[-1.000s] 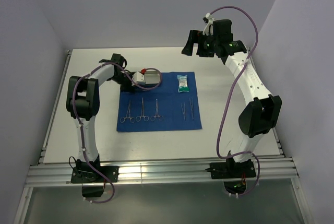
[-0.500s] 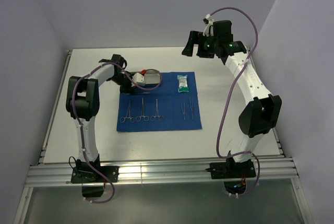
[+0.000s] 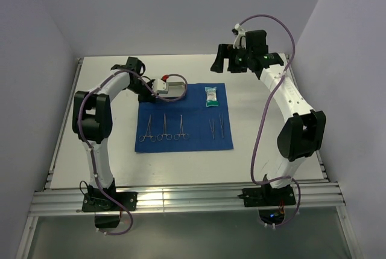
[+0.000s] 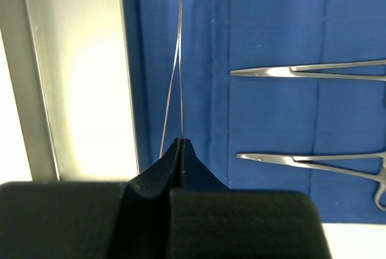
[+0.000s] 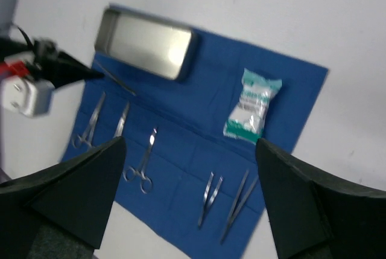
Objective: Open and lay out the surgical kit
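The left gripper [image 4: 181, 144], pinched tight on slim tweezers [image 4: 176, 72] over the blue cloth [image 4: 271, 29] just nearside of the far-left tray [image 5: 145, 44], should lower them flat beside the clamps [image 4: 289, 72] before letting go.

Mid-frame in the top view: one blue cloth [image 3: 199, 141], one steel tray [image 3: 175, 92], one white-green packet [image 3: 210, 96], three ring-handled clamps [image 3: 163, 127], two tweezers [image 3: 212, 127]. A third tweezers [image 4: 181, 66] shows centrally in the left wrist view.
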